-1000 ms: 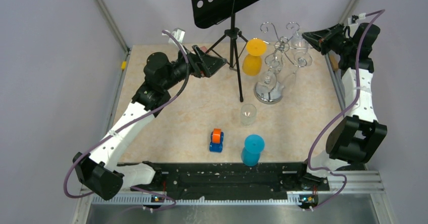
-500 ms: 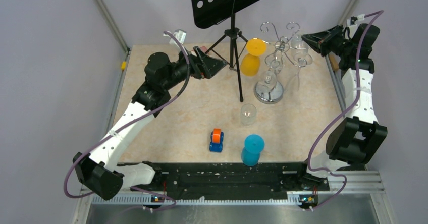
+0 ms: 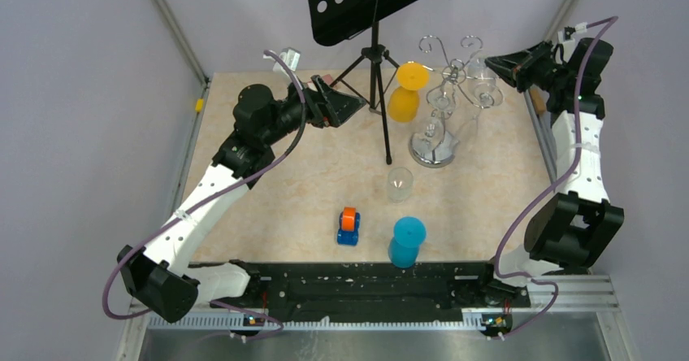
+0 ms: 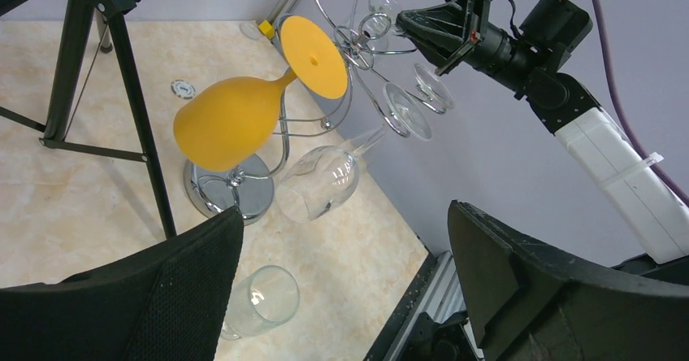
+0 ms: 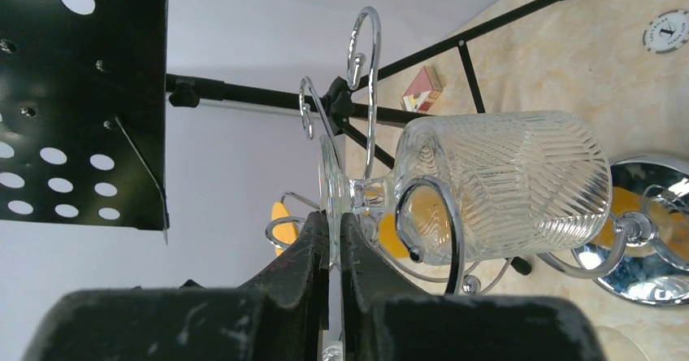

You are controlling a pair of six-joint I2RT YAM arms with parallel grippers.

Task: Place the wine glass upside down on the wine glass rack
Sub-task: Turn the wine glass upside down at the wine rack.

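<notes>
A ribbed clear wine glass hangs upside down among the curled hooks of the chrome wine glass rack. My right gripper is shut on the thin foot of this glass. From above, the right gripper is level with the rack's top arms, to the right of the round base. An orange glass and a smooth clear glass hang upside down on the rack. My left gripper is open and holds nothing. It hovers left of the rack, near the tripod, as the top view of the left gripper shows.
A black music stand on a tripod stands just left of the rack. A clear tumbler, a blue cup and a blue-orange toy sit on the near half of the table. A poker chip lies by the tripod legs.
The right gripper and its glass have shifted only slightly at the rack's top. The left arm has stayed put.
</notes>
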